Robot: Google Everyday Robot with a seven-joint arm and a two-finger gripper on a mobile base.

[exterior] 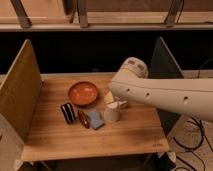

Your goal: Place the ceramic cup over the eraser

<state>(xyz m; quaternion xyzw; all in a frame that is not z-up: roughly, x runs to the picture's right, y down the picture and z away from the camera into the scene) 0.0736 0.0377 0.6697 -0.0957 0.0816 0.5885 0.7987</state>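
The ceramic cup [112, 114] is small and off-white and stands on the wooden table [125, 132], right of centre. The eraser [67, 112], a black block with thin white stripes, lies to the cup's left, with two other small things between them. My white arm [165, 95] reaches in from the right. Its gripper [119, 104] hangs well above and behind the cup's rim, largely hidden under the arm. The gripper is open and the cup rests on the table.
An orange-brown bowl [83, 93] sits behind the eraser. A dark-red object [83, 119] and a light-blue block [95, 119] lie between eraser and cup. Upright boards [20, 90] wall the table's left and right sides.
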